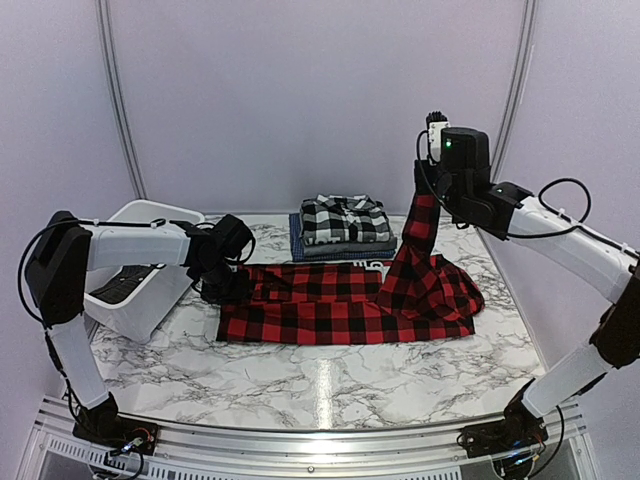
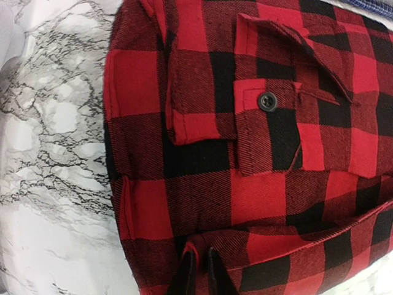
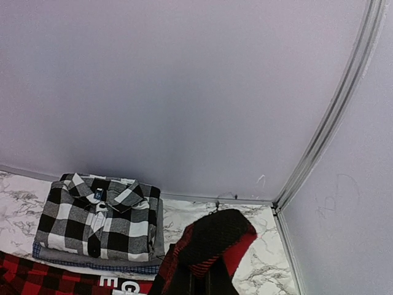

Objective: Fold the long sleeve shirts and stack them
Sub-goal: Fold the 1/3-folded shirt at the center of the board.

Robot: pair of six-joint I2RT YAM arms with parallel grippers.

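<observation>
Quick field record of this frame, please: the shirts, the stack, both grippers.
shirt in work: red-and-black shirt, spread on the marble table
right gripper: shut on its sleeve, raised off the table
left gripper: at the shirt's left edge, grip unclear
stack: black-and-white plaid shirt on top, folded, behind it
tub: white tub, left of the shirt

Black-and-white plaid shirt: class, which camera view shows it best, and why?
Right wrist: the black-and-white plaid shirt looks large, folded, collar clear. Top external shows it small and distant; left wrist shows the red-and-black shirt instead.
</observation>
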